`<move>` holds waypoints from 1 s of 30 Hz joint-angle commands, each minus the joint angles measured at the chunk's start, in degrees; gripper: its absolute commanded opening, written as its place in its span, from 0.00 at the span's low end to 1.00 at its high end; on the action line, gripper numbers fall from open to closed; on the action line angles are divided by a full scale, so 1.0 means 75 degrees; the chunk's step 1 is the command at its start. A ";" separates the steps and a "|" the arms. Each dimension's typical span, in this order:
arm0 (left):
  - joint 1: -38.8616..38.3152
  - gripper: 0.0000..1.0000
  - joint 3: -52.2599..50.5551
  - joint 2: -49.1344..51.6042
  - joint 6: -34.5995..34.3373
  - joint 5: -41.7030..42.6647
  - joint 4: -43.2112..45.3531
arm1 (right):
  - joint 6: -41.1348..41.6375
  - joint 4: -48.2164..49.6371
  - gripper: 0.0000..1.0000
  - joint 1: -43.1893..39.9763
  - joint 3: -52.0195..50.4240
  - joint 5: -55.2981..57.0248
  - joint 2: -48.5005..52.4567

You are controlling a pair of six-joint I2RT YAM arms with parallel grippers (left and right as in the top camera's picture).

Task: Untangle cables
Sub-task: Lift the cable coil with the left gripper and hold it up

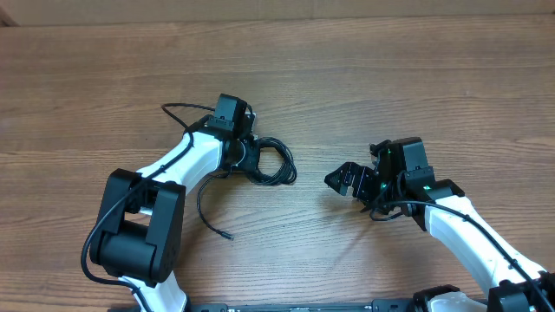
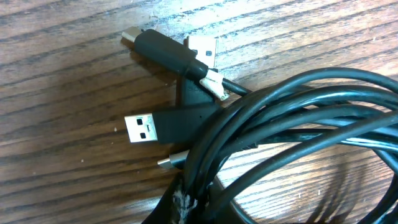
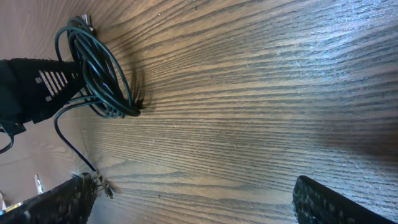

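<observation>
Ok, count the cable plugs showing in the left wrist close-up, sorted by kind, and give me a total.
Wide flat silver plugs: 2
Smaller plugs: 2
Total: 4

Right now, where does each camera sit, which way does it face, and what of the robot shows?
Overhead: above the table, looking straight down; left gripper shut on the cables, right gripper open.
Left wrist: close over the plugs, looking down; likely one scuffed fingertip at the bottom edge.
Right wrist: low, looking across the table at the cables; its fingers spread in the bottom corners.
Shared: overhead and right wrist both show the left gripper holding the cables.
</observation>
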 commanded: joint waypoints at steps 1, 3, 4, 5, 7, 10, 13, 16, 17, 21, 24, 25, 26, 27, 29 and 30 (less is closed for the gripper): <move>-0.0029 0.06 -0.0134 0.0079 0.0146 0.0035 0.0020 | -0.0012 0.0017 1.00 0.0041 0.0157 0.0052 -0.0026; -0.0029 0.06 -0.0134 0.0079 0.0146 0.0035 0.0015 | -0.0012 0.0017 1.00 0.0041 0.0157 0.0052 -0.0026; -0.0029 0.07 -0.0134 0.0079 0.0143 0.0038 0.0009 | -0.0012 0.0017 1.00 0.0041 0.0157 0.0052 -0.0026; -0.0029 0.07 -0.0134 0.0079 0.0143 0.0038 -0.0012 | -0.0012 0.0017 1.00 0.0041 0.0157 0.0052 -0.0029; -0.0029 0.07 -0.0134 0.0079 0.0143 0.0035 -0.0050 | -0.0012 0.0017 1.00 0.0041 0.0157 0.0052 -0.0029; -0.0029 0.08 -0.0134 0.0079 0.0146 0.0038 -0.0131 | -0.0012 0.0017 1.00 0.0041 0.0157 0.0052 -0.0026; -0.0029 0.08 -0.0134 0.0079 0.0143 0.0038 -0.0207 | -0.0012 0.0017 1.00 0.0041 0.0157 0.0052 -0.0026; -0.0029 0.07 -0.0134 0.0076 0.0146 0.0038 -0.0259 | -0.0012 0.0017 1.00 0.0041 0.0157 0.0052 -0.0026; -0.0029 0.06 -0.0122 0.0076 0.0146 0.0038 -0.0268 | -0.0012 0.0017 1.00 0.0041 0.0157 0.0052 -0.0026; -0.0029 0.04 0.0291 0.0064 0.0166 0.0032 -0.0641 | -0.0012 0.0017 1.00 0.0041 0.0157 0.0052 -0.0029; -0.0029 0.04 0.0813 0.0058 0.0184 0.0032 -0.1096 | -0.0012 0.0017 1.00 0.0041 0.0157 0.0052 -0.0026; -0.0029 0.04 0.1026 0.0058 0.0210 0.0035 -0.1291 | -0.0012 0.0017 1.00 0.0041 0.0157 0.0052 -0.0026; -0.0029 0.04 0.1259 0.0058 0.0216 0.0032 -0.1489 | -0.0012 0.0017 1.00 0.0041 0.0157 0.0052 -0.0029; -0.0029 0.04 0.1463 0.0058 0.0248 0.0035 -0.1655 | -0.0012 0.0017 1.00 0.0041 0.0157 0.0052 -0.0029; -0.0032 0.04 0.1801 0.0058 0.0300 0.0032 -0.1880 | -0.0012 0.0017 1.00 0.0041 0.0157 0.0052 -0.0026; -0.0038 0.04 0.1935 0.0058 0.0294 0.0035 -0.1938 | -0.0012 0.0017 1.00 0.0041 0.0157 0.0052 -0.0026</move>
